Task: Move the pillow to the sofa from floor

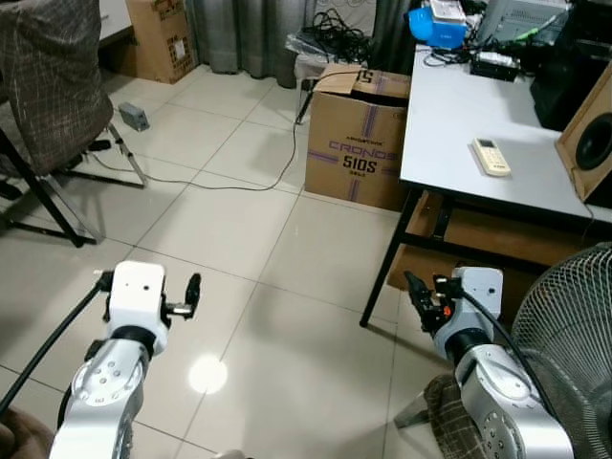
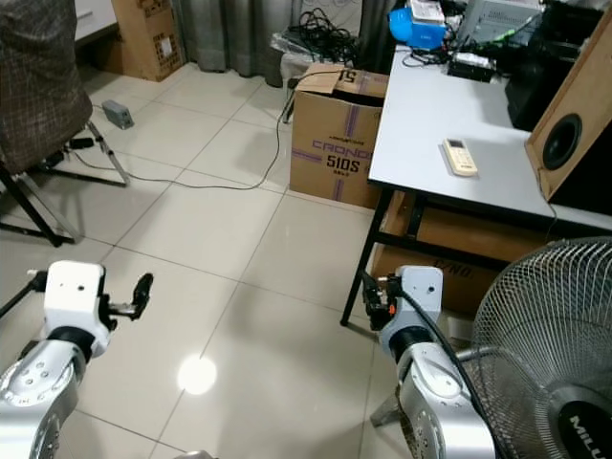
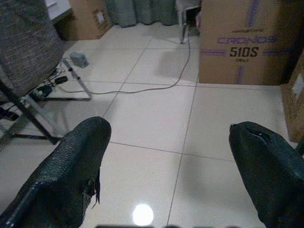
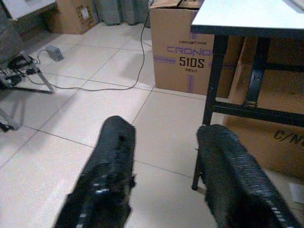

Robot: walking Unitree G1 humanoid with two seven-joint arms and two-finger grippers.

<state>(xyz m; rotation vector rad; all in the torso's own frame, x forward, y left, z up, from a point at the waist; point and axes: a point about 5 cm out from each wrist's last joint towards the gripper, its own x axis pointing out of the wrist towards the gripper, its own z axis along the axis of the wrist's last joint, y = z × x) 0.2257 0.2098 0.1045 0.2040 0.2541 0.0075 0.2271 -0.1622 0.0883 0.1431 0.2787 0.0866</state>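
**Both hands empty over open tile**

Left hand point(image 3: 168, 156) wide open, right hand point(image 4: 164, 166) open w/ narrower gap, both above bare floor point(image 1: 239, 229). Landmark: cardboard box point(image 1: 356, 143), far side of open tile, touching the table point(image 1: 478, 115) edge. Right hand just beside table leg point(image 4: 213, 90). Fan point(image 2: 550, 354) crowds robot's right. Pillow's spot: can't tell.

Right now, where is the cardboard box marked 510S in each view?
Left eye view: cardboard box, upper middle, left of the white table.
Right eye view: upper middle.
Left wrist view: upper right.
Right wrist view: top middle.
Shared landmark: the cable on the floor.
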